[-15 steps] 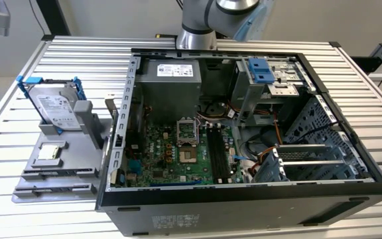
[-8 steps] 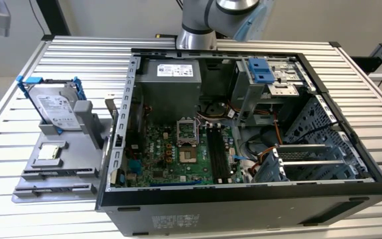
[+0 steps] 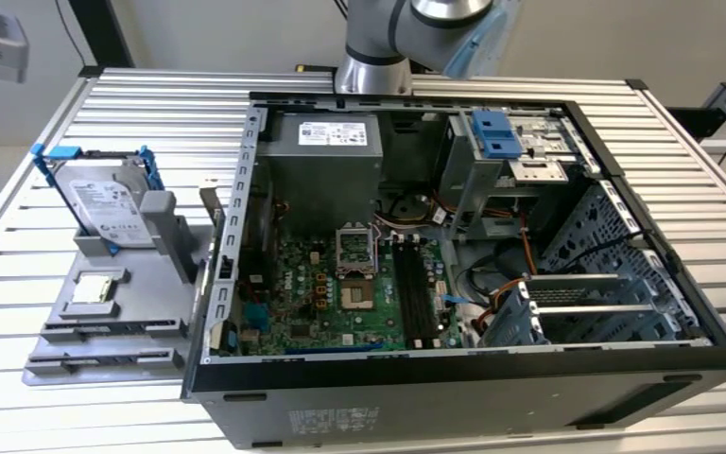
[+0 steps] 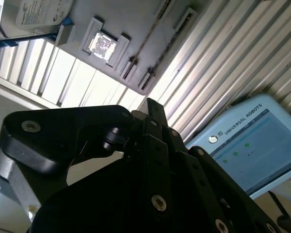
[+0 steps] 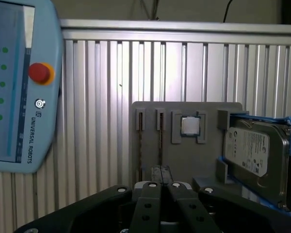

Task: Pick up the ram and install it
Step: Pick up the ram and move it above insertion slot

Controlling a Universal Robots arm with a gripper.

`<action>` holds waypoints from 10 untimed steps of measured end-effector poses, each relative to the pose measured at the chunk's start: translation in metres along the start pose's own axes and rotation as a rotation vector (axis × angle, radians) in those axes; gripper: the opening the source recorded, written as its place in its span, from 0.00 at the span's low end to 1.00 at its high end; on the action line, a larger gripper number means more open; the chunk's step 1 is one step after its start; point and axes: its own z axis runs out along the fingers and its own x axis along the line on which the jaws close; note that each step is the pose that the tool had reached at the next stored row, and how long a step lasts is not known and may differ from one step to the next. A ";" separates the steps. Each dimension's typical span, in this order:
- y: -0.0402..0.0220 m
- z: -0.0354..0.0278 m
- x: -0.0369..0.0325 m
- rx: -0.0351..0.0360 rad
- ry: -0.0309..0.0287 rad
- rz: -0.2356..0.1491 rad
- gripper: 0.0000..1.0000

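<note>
Slatted table (image 3: 148, 104); exterior view's computer case (image 3: 464, 371), wrist views' closed jaws.

The ram (image 5: 160, 141) stands on its long edge in a narrow slot of a grey holder (image 5: 184, 160). Seen edge-on, it is a thin dark strip, and its chips and label cannot be made out. A similar strip fills the neighbouring slot. The holder lies on the slatted bench (image 5: 97, 97).

A ribbed silver aluminium tabletop (image 3: 148, 113) carries an open-sided black metal computer case (image 3: 464, 397) across its middle. A grey plastic holder block (image 3: 111, 322) sits just beside it, toward the tabletop's edge at the exterior view's left.
</note>
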 end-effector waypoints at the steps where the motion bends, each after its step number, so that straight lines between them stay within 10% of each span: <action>1: -0.0001 0.0011 0.0000 -0.0001 0.0001 0.000 0.00; 10: -0.0001 0.0057 0.0002 0.0000 -0.0005 0.000 0.00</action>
